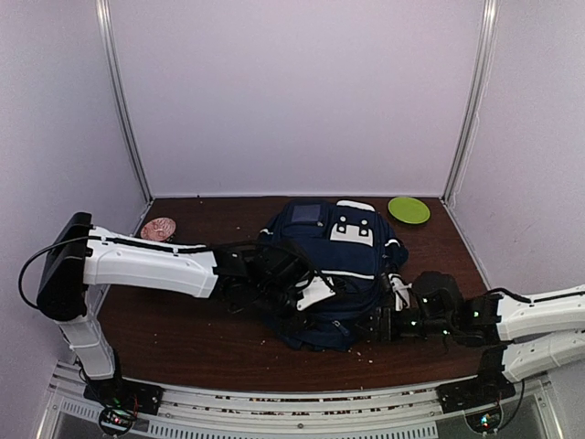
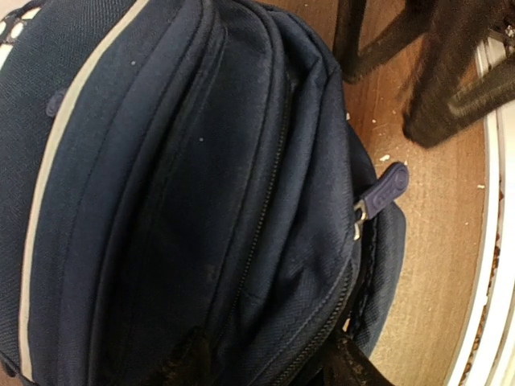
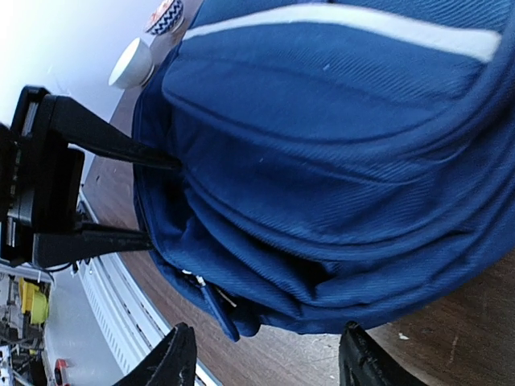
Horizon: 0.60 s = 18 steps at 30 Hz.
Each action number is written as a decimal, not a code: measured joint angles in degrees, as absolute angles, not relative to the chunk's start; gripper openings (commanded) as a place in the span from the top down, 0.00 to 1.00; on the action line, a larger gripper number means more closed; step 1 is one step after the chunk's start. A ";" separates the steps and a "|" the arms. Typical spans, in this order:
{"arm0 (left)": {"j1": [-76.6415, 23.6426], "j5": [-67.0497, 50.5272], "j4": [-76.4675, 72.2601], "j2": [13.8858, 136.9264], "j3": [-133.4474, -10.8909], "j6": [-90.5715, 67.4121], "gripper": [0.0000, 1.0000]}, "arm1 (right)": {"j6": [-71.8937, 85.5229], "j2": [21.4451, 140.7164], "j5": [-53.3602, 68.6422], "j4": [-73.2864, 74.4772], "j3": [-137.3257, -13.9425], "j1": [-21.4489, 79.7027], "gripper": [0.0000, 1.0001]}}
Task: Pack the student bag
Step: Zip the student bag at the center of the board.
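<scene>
Left gripper (image 3: 161, 201): fingers spread, both tips butted into the side fabric of the student bag (image 1: 343, 265), left-centre of the right wrist view. Can't tell if a fold is actually pinched. Right gripper (image 3: 265, 336): fingers also spread, at the bottom edge of its own view, straddling the bag's lowest edge, not closed on it. In the top view they meet the bag from opposite sides, the left one at centre and the right one at lower right.

Table (image 1: 183, 338): dark brown wood, pale crumbs along the near side. The bag lies at centre of the top view: navy, thin white stripes, white buckle patches and a dark navy square label at its upper end. The zipper line down the middle of the left wrist view looks closed.

Green plate (image 1: 409, 209): upper right, well apart from the bag. Pinkish patterned dish (image 1: 158, 229): left edge, just beside the left arm (image 1: 151, 265). Small white cup (image 3: 133, 64): upper left of the right wrist view, near the dish. Navy zipper pull (image 2: 386, 189): right of centre, sticking out from the bag's side seam.
</scene>
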State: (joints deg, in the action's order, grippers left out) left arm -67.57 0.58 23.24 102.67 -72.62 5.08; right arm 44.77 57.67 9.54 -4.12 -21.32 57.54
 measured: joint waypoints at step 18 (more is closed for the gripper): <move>-67.07 -3.68 18.81 99.55 -67.51 3.90 1.00 | 42.83 64.40 12.82 -8.97 -24.56 59.83 0.50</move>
